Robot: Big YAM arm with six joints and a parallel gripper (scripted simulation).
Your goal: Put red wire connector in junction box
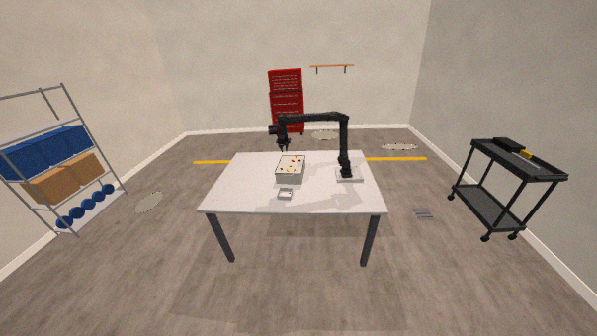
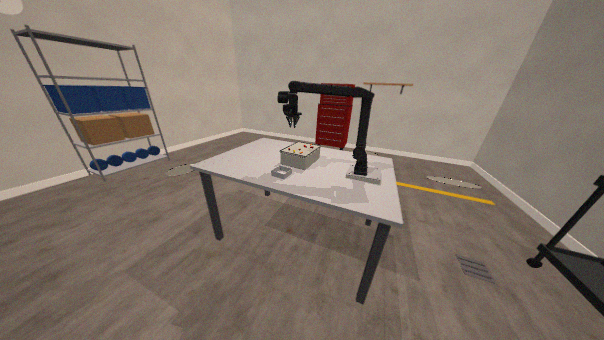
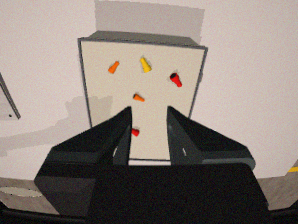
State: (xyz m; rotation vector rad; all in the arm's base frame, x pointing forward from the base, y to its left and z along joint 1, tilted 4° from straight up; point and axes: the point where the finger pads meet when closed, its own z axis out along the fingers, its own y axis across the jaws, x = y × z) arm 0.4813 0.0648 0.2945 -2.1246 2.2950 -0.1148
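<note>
The tool case (image 1: pixel 290 169) (image 3: pixel 141 96) stands in the middle of the white table, and its lid tray holds small wire connectors. One red connector (image 3: pixel 176 80) lies at the tray's right side. Another red connector (image 3: pixel 135 132) shows just beside my left finger. Orange (image 3: pixel 113 67) and yellow (image 3: pixel 145 63) connectors lie near them. My gripper (image 3: pixel 149 112) (image 2: pixel 293 124) hangs well above the case, pointing down. Its fingers are narrowed with a gap between them and nothing in it.
The arm's base (image 1: pixel 348 174) stands on the table right of the case. A red tool chest (image 1: pixel 286 99) stands at the back wall, a shelf rack (image 1: pixel 49 158) at the left and a black cart (image 1: pixel 509 183) at the right.
</note>
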